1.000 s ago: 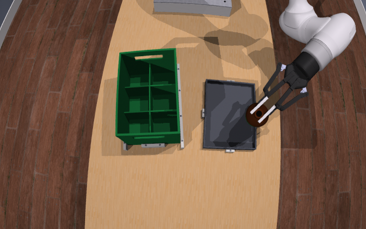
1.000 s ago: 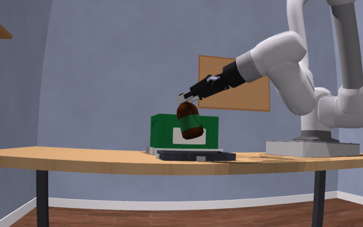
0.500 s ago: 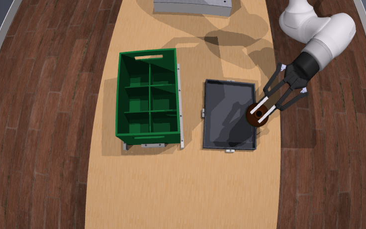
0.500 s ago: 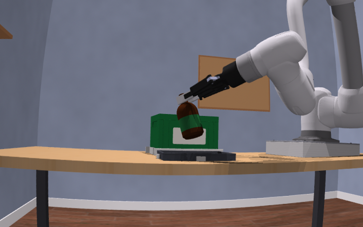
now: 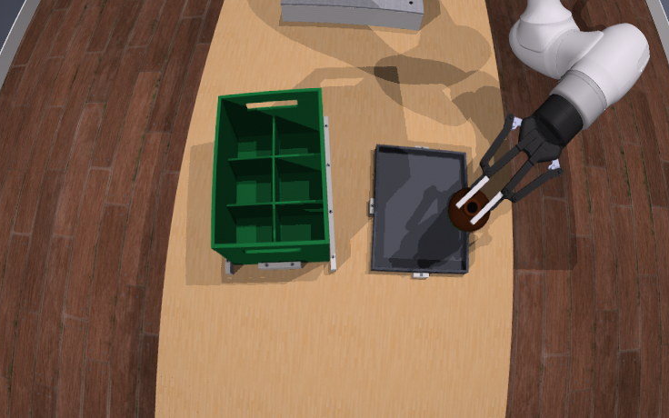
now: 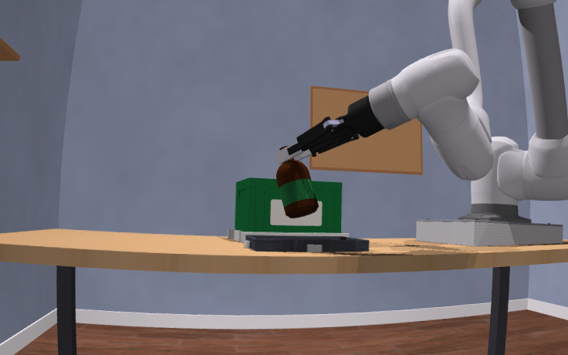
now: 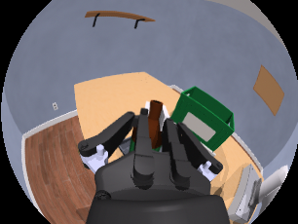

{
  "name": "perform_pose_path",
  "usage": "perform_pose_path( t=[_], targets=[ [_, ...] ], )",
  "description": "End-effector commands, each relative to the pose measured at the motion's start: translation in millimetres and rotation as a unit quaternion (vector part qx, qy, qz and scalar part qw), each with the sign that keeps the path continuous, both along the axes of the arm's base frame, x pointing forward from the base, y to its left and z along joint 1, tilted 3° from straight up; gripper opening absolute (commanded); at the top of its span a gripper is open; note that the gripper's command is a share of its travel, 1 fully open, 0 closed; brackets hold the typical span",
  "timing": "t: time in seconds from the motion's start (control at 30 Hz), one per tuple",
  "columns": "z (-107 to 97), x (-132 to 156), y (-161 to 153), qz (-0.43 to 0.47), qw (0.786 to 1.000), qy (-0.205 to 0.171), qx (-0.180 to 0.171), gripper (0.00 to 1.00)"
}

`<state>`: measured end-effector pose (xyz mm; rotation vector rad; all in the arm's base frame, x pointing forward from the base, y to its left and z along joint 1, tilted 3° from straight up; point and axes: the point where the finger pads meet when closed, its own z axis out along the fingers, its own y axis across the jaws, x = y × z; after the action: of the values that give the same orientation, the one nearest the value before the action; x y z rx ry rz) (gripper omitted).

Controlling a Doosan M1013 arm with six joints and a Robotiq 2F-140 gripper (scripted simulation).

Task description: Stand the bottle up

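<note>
My gripper [image 5: 473,206] [image 6: 287,154] [image 7: 154,127] is shut on the neck of a brown bottle [image 5: 460,218] [image 6: 296,189] [image 7: 156,125] with a green label. The bottle hangs nearly upright, its bottom tilted a little, well above the dark grey tray [image 5: 410,176] [image 6: 304,243]. From above, the bottle sits over the tray's right rim. The tray holds nothing. The green crate [image 5: 270,176] [image 6: 251,202] [image 7: 201,119] stands left of the tray with its compartments showing nothing inside.
The arm's grey base block [image 5: 353,13] [image 6: 489,231] stands at the table's far end. Small grey stops [image 5: 329,197] [image 6: 238,234] lie along the crate and tray. The wooden table [image 5: 327,337] [image 6: 101,247] reaches forward past both.
</note>
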<state>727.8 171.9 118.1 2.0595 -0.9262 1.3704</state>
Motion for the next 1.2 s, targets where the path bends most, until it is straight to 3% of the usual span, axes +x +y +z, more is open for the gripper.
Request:
perform_pose_path(
  t=[0.0, 1.17],
  targets=[
    [0.1, -0.1, -1.9, 0.000, 1.000, 0.000, 0.000, 0.10],
    [0.1, -1.9, -33.1, 0.000, 1.000, 0.000, 0.000, 0.10]
  ],
)
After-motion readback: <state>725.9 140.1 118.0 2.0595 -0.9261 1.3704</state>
